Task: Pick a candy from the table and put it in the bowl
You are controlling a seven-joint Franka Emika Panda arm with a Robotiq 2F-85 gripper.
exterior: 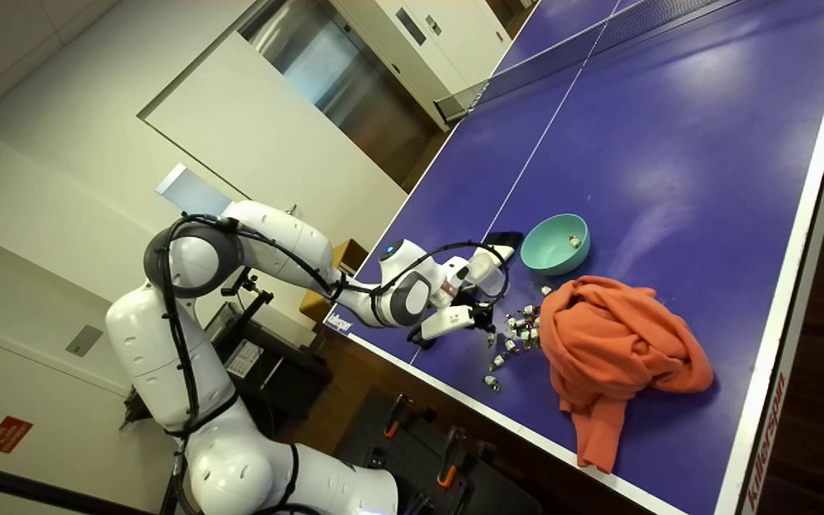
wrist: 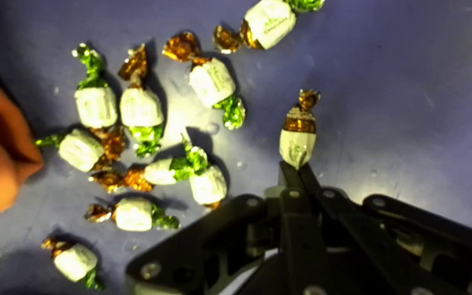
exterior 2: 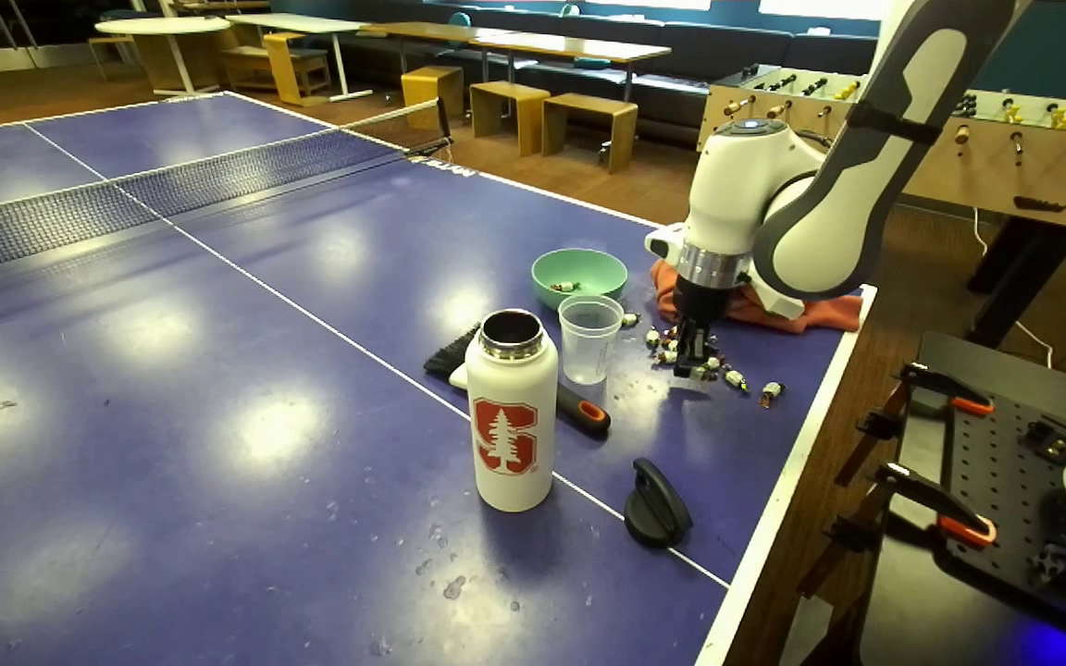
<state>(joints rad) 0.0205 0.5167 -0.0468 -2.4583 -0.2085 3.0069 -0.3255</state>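
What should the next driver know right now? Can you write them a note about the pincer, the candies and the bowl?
Pincer: shut on one end of a gripped candy.
Bowl: on the table, with another candy showing inside.
Loose candies: scattered on the table near the orange cloth.
Done: one candy is gripped; I can't tell if it is fully off the table.
Left: carry it over the bowl, then let go.

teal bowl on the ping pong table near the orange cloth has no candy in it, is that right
Not quite: the teal bowl does have a candy in it, as both exterior views show. It does sit on the ping pong table near the orange cloth.
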